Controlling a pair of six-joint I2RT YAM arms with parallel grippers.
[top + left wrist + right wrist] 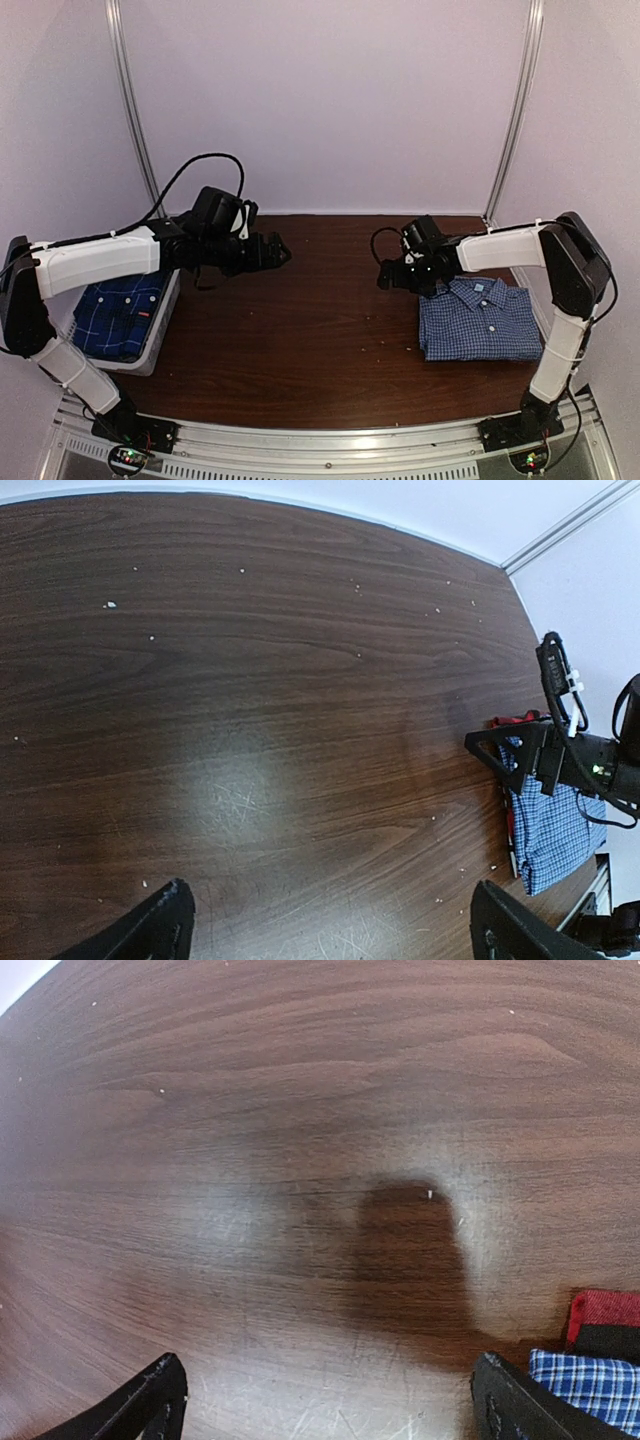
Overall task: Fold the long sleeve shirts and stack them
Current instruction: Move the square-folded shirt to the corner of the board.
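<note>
Hovering over the table (320,335), the left tool (335,935) and the right tool (325,1405) both stand wide apart, empty. The folded gingham shirt (478,320) lies on the red plaid shirt (605,1310) at right; the darker plaid shirt (112,315) sits in the left bin (162,338). Soft, limp cloth, probably: pinch its shoulders.

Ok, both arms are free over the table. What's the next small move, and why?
Probably swing the left gripper back over the bin and lower it toward the dark blue plaid shirt lying in it. It and the right gripper are open and empty. The gingham shirt already sits folded on the red plaid shirt, so the binned one is the only shirt off the stack.
</note>
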